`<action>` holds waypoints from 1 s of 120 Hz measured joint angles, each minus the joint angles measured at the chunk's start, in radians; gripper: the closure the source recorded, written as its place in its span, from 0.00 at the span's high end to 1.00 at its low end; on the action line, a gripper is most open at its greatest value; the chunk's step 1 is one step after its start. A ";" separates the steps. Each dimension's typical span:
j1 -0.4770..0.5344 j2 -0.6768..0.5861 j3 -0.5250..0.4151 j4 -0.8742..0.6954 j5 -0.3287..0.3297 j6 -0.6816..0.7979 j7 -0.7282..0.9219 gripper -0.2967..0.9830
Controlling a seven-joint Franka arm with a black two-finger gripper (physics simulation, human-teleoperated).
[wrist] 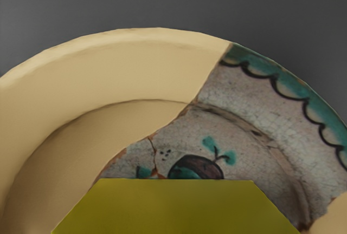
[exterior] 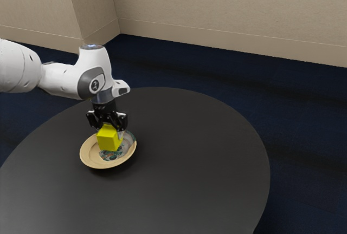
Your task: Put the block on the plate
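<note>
Exterior view has beige walls [exterior: 217, 4] standing well behind the claw [exterior: 110, 131], with a paler baseboard [exterior: 217, 32] running along their foot. Dark blue floor [exterior: 303, 109] spreads out below them, beyond the table and lower than the claw. Under the claw is the round, black table [exterior: 200, 163], its top reaching out well past the claw on every side that shows. The white arm [exterior: 62, 79] comes in from the exterior view's left, bends above the claw and holds it pointing down over the table. Directly below the claw lies the plate [exterior: 92, 159], a round one with a raised rim, part plain tan and part painted on a greyish ground. The claw itself is black and clamped on the yellow block, one finger to each side of it. That block [exterior: 109, 139] sits at the claw's fingertips, over the middle part of the plate and inside its rim as seen from the side; whether its underside touches the plate I cannot tell. In the wrist view the block is close under the claw, with the plate's curved rim arching beyond it. Smallest of all, near the block on the plate's painted part, are a dark round fruit [wrist: 196, 167] with green leaves and, along the rim, a teal band [wrist: 295, 82] edged with dark scallops
</note>
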 joint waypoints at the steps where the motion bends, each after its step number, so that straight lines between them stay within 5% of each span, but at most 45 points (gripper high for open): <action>1: 0.001 0.004 0.000 0.000 0.000 0.002 0.000 0.55; 17: 0.008 0.036 0.000 -0.002 0.000 0.031 -0.002 0.55; 33: 0.010 0.029 0.000 -0.003 -0.004 0.044 -0.002 0.65; 57: -0.027 -0.134 -0.002 -0.053 -0.010 0.023 -0.003 0.72; 91: -0.170 -0.264 0.065 0.082 -0.003 -0.189 0.093 0.76; 120: -0.150 -0.297 0.039 0.259 -0.009 -0.393 0.214 0.76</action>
